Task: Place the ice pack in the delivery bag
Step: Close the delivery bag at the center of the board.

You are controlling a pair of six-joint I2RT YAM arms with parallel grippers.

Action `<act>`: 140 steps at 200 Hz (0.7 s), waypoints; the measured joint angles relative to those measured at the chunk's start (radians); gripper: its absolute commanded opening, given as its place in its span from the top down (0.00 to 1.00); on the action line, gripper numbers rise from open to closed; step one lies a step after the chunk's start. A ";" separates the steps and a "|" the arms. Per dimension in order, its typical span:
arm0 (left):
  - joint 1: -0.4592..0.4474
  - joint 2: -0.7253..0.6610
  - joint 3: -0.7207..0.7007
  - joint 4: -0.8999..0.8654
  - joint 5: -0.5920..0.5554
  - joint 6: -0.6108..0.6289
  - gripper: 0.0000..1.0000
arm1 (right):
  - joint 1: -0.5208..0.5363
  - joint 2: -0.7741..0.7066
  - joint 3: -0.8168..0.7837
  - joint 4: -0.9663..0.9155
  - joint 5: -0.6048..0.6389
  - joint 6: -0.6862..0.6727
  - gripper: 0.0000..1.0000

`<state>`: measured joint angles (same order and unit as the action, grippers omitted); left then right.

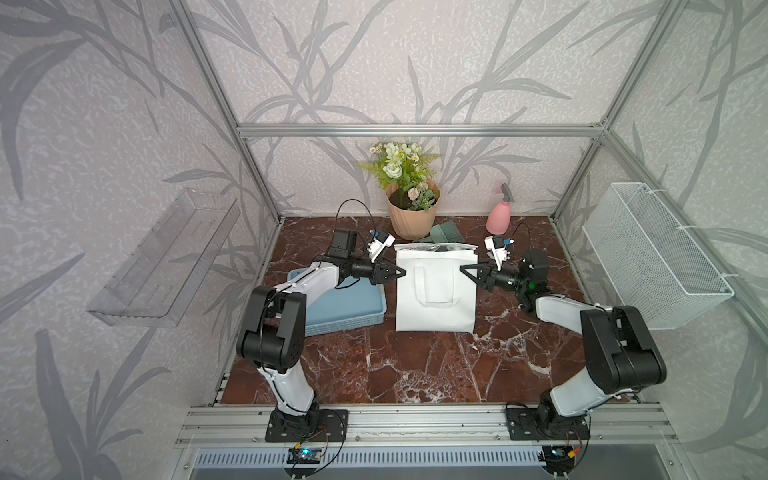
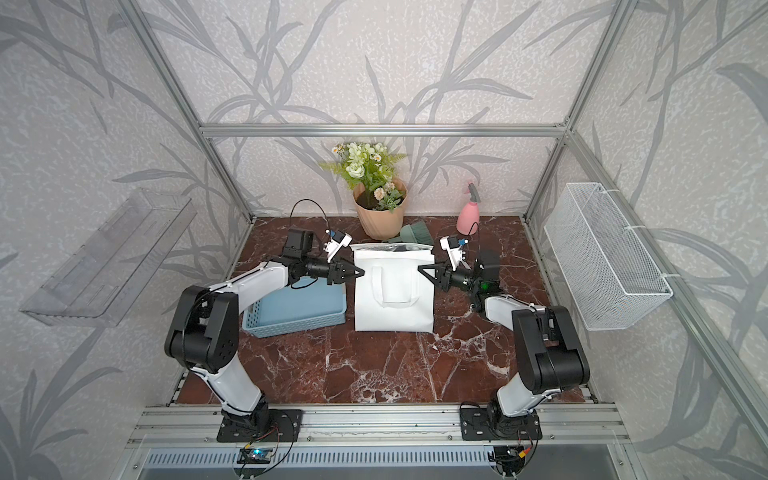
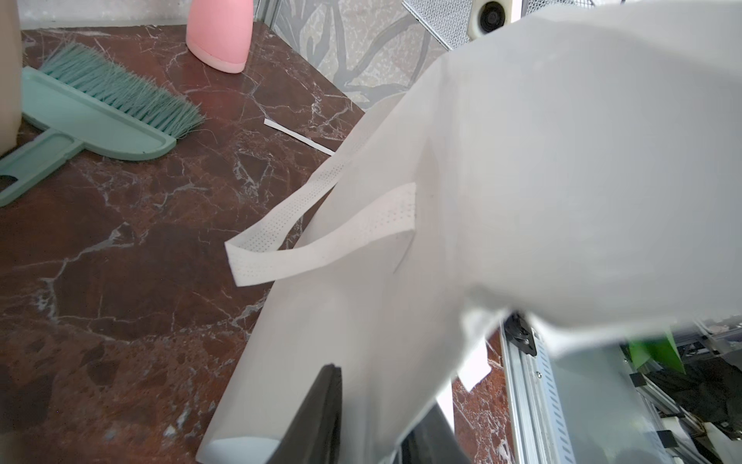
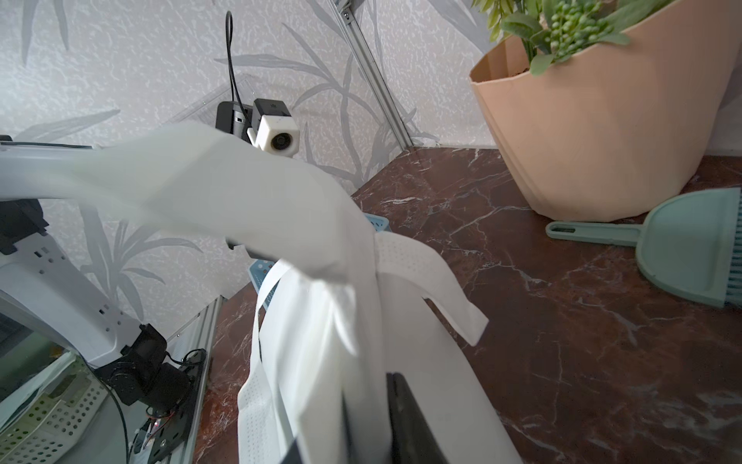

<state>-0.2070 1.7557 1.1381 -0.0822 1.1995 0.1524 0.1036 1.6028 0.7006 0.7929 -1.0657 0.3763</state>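
We cannot find the ice pack in any view. It is not on the open worktop and not in the part of the blue basket that shows. The left arm covers the rest of the basket, and the inside of the delivery bag is hidden. So we cannot say which way the pack lies from either arm, nor how its long side runs.

What we can place is the bag, which stands between the two arms with its front panel and one loop handle towards us. Its mouth is at the far edge, a dark slit running straight from one arm to the other.

The left fingers meet the bag's left side near the top. In the left wrist view, white fabric passes between them, but we cannot tell whether they pinch it. The right fingers meet the right side at the same height and look closed on the bag's fabric.

If the pack is in the basket, the left arm is nearer to it.

Room is tight behind the mouth, with the dustpan and brush just beyond it, then the flower pot and the pink spray bottle. The near worktop offers free space.
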 measured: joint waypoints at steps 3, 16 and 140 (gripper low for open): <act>0.000 0.000 0.000 0.001 -0.002 -0.002 0.64 | 0.000 0.005 0.003 0.008 -0.002 0.013 0.91; 0.000 0.000 0.002 0.010 -0.015 -0.021 0.61 | 0.000 0.017 0.006 0.027 -0.010 0.029 0.99; 0.074 -0.233 0.176 0.142 -0.273 -0.277 0.34 | 0.012 -0.004 0.006 0.053 -0.015 0.058 0.97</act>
<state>-0.1326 1.5230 1.3140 0.0593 0.9264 -0.1242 0.1158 1.5986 0.7071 0.8459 -1.0809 0.4339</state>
